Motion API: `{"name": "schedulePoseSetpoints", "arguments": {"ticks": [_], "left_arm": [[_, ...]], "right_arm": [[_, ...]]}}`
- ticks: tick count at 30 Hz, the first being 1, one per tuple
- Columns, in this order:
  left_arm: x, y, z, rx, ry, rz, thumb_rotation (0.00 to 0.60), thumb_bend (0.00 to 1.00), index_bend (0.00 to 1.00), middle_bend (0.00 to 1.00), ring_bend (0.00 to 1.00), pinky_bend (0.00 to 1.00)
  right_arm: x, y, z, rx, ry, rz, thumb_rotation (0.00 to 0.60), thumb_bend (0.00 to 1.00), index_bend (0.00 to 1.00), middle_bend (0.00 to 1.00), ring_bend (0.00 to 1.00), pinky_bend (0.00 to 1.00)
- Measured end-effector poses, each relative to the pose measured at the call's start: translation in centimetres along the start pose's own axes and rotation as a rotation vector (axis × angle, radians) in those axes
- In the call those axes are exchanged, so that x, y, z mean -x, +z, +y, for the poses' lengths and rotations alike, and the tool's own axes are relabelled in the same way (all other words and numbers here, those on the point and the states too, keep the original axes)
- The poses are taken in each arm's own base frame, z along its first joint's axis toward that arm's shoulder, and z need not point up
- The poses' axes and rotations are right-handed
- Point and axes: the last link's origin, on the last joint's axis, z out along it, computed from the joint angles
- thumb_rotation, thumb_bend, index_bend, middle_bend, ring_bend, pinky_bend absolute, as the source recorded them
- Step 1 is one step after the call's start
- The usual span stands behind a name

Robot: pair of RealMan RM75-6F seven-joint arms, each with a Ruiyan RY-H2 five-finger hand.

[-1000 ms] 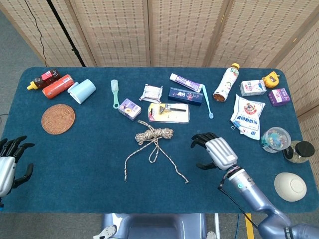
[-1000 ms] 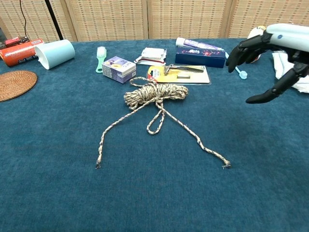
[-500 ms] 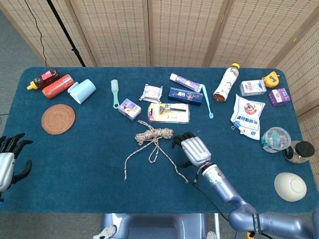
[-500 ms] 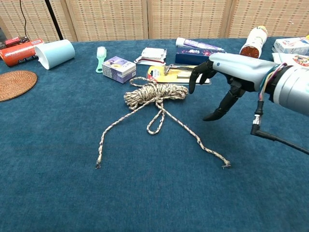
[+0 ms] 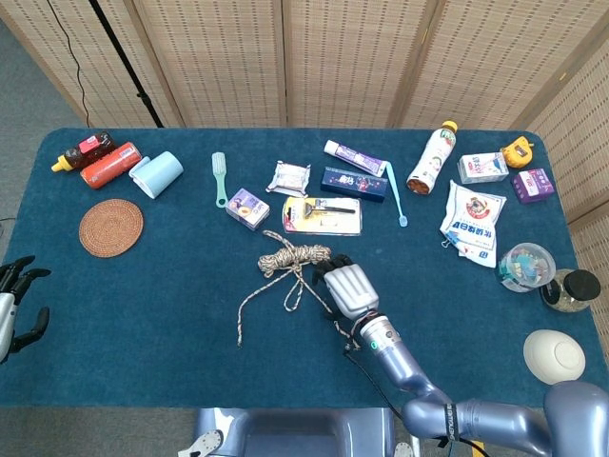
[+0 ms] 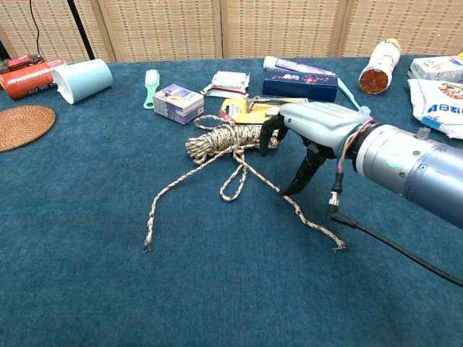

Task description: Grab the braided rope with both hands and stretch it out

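Observation:
The braided rope (image 5: 296, 255) lies mid-table as a small coil with a loop and two loose tails running toward the front edge. In the chest view the coil (image 6: 230, 137) is just left of my right hand (image 6: 312, 130). That hand hovers over the coil's right end, fingers spread and curved downward, with one dark fingertip (image 6: 288, 191) down by the right tail; it grips nothing. From the head camera the right hand (image 5: 344, 288) covers part of that tail. My left hand (image 5: 13, 307) sits at the far left edge, fingers apart and empty, far from the rope.
Behind the rope lie a razor pack (image 5: 322, 215), a small purple box (image 5: 247, 208), a toothpaste box (image 5: 353, 183) and a green brush (image 5: 220, 177). A wicker coaster (image 5: 110, 227), blue cup (image 5: 156, 174) and red bottles (image 5: 99, 158) are back left. Packets, jars and a bowl (image 5: 554, 356) crowd the right.
My right hand has swept left across the table and now hangs over the coil's right end. The left hand has drifted a little further toward the left edge. The rope has not moved.

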Motion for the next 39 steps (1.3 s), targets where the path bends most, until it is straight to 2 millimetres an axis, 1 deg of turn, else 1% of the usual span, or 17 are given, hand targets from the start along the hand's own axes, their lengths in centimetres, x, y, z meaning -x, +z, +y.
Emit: {"name": "schedulePoseSetpoints", "arguments": {"ticks": [10,24,30,39], "left_arm": [[0.1,-0.4,-0.7,-0.009,-0.004,-0.001,0.6,0.43,0.26,0.14,0.13,0.05],[0.2,-0.6,-0.9,-0.01,-0.011,-0.002,0.6,0.43,0.26,0.14,0.13,0.05],[0.3,-0.7,-0.9,-0.007,-0.014,-0.005,0.6,0.43,0.26,0.14,0.13,0.05],[0.5,-0.5,-0.7,0.003,-0.015,-0.007,0.6,0.43,0.26,0.14,0.13,0.05]], "right_arm": [[1.3,0.8,-0.3,0.041,-0.055,0.007,0.6,0.1,0.4,0.27,0.25,0.14],[2.0,1.1,-0.3,0.071,-0.091,0.003,0.6,0.1,0.4,0.27,0.24,0.13],[2.0,1.0,0.3,0.084,-0.139,0.014,0.6,0.1,0.4,0.27,0.23,0.12],[1.5,0.8,2.7,0.136,-0.204,0.049,0.6,0.1,0.4,0.27,0.23,0.11]]}}
